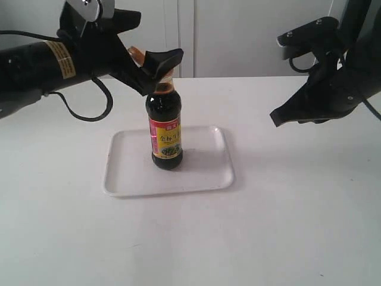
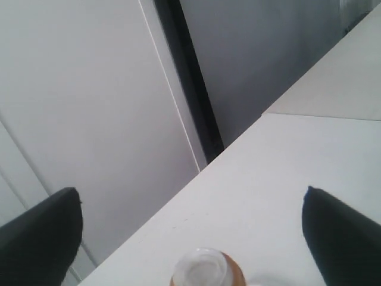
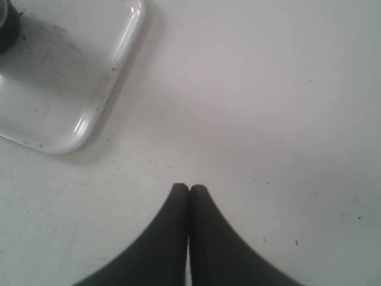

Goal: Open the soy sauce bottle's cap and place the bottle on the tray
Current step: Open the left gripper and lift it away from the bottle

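The soy sauce bottle (image 1: 166, 128) stands upright on the white tray (image 1: 202, 179), dark liquid inside and its yellow and red label facing the camera. My left gripper (image 1: 156, 44) is open around the bottle's top, with one black finger (image 1: 164, 61) covering the neck. An orange-brown piece that looks like the flipped-back cap (image 1: 136, 55) shows just beside that finger. In the left wrist view the uncovered white spout in its orange-brown collar (image 2: 205, 269) sits low between the spread fingertips of the left gripper (image 2: 190, 195), touching neither. My right gripper (image 1: 275, 117) hangs shut and empty above the table, right of the tray.
The right wrist view shows the shut right gripper (image 3: 190, 188) over bare white table, with a rounded corner of the tray (image 3: 122, 42) and the bottle's dark base (image 3: 7, 27) beyond it. A white wall and cabinet doors (image 1: 238, 36) stand behind the table's far edge.
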You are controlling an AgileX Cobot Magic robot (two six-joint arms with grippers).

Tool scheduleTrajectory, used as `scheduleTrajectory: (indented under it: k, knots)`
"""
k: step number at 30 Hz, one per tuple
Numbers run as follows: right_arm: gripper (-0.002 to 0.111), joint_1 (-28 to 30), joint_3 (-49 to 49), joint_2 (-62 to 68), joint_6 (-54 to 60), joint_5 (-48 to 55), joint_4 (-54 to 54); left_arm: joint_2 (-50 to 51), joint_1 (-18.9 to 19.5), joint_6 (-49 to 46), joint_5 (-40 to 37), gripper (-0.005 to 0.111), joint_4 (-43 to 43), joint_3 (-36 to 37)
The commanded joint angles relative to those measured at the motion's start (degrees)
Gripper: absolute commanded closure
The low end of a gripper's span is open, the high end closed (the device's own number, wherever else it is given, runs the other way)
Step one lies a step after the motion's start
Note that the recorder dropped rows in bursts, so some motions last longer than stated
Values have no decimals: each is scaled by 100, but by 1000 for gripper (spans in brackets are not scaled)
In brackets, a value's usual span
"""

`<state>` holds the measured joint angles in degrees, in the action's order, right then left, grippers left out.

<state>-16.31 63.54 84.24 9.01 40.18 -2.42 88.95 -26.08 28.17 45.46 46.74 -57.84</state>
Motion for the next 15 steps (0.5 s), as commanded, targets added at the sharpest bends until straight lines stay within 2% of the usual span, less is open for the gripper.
scheduleTrajectory:
  k: [1, 6, 8, 10, 15]
  knots:
    - [108, 43, 41, -7, 1, -12, 22, -313, -40, 118, -512, 6, -5, 9]
    - [108, 43, 41, -7, 1, -49, 24, -814, -40, 203, -1551, 7, -5, 9]
    - [108, 43, 41, -7, 1, -49, 24, -1030, -40, 185, -2232, 14, -56, 9]
    - [108, 43, 41, -7, 1, -78, 24, -1164, 30, 145, -2882, 35, -55, 9]
    - [108, 43, 41, -7, 1, -62, 24, -1246, 618, 158, -3019, 99, -297, 9]
